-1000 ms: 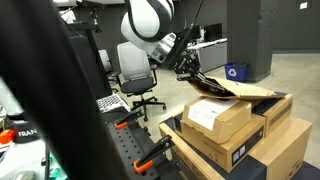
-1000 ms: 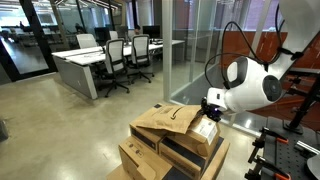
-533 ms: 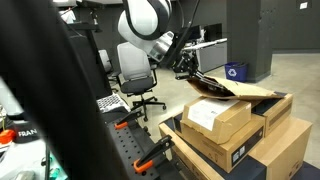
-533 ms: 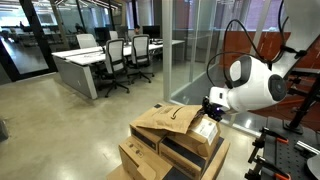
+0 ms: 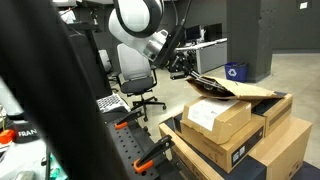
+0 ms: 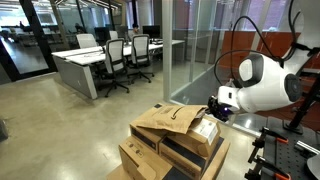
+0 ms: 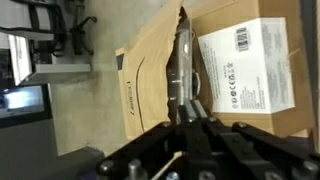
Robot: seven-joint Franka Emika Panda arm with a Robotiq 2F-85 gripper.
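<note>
Here, a white robot arm reaches over a stack of cardboard boxes point(image 5: 270, 150) in an open office. The gripper point(image 5: 183, 72) sits at the near left edge of a crumpled brown paper bag point(image 5: 240, 89), which lies flat on top of the stack. In the wrist view the gripper point(image 7: 190, 108) has its fingers pressed together, with no gap between them. Their tips meet right at the dark, open edge of the paper bag point(image 7: 150, 70). It is not clear whether a fold of paper is caught between them.

Just to the right of that edge in the wrist view is a cardboard box with a white shipping label point(image 7: 245, 60). In an exterior view the labelled box point(image 5: 215, 118) sits below the bag, on the near side of the stack.

In an exterior view the gripper point(image 6: 213, 108) is at the right end of the bag point(image 6: 160, 122). Far to the left stand office chairs point(image 6: 115, 55) around a long desk point(image 6: 75, 65). A blue bin point(image 5: 235, 71) stands far behind the boxes.
</note>
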